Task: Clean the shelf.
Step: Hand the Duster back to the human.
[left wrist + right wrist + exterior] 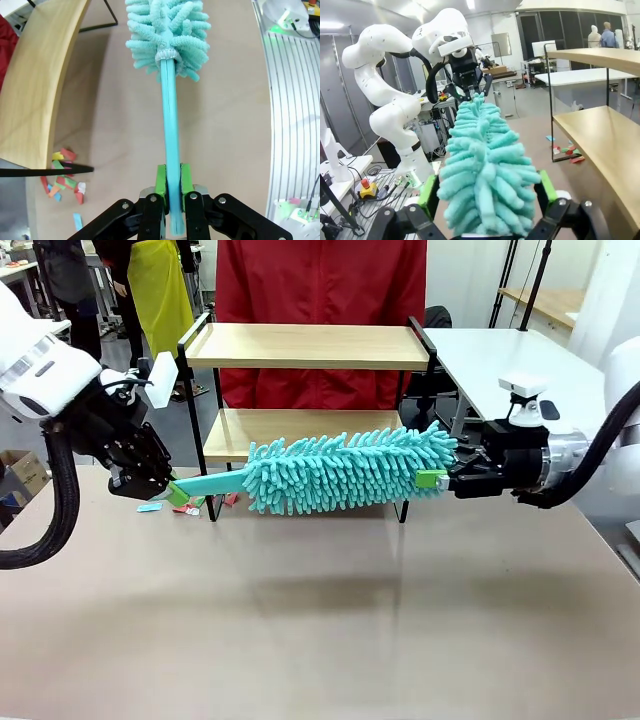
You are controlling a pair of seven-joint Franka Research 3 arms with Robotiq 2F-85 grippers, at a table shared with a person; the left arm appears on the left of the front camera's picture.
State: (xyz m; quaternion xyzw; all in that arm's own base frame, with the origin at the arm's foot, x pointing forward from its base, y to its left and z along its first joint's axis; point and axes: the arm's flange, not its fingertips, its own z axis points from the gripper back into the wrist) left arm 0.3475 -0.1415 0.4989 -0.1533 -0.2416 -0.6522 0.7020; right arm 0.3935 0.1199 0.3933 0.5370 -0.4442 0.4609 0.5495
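A teal fluffy duster [345, 472] hangs level above the brown table [320, 620], stretched between the two arms. The left gripper [178, 494] has its green pads [160, 180] pinched tight on the flat teal handle [169, 145], which runs straight out from between the fingers to the fluffy head. At the other end the right gripper [436, 478] has its fingers spread wide on either side of the head's tip; the strands bulge up between the two green pads [428, 196], though I can't tell whether the pads actually press on them.

The shelf [305, 345] stands just beyond the duster, on the far side of both sets of fingers, its lower board [300, 428] roughly level with the duster's head. A person in a red jacket [320, 300] stands behind it. Small coloured paper scraps [62, 177] lie on the table near the shelf's leg, just beside the left fingers and below the handle.
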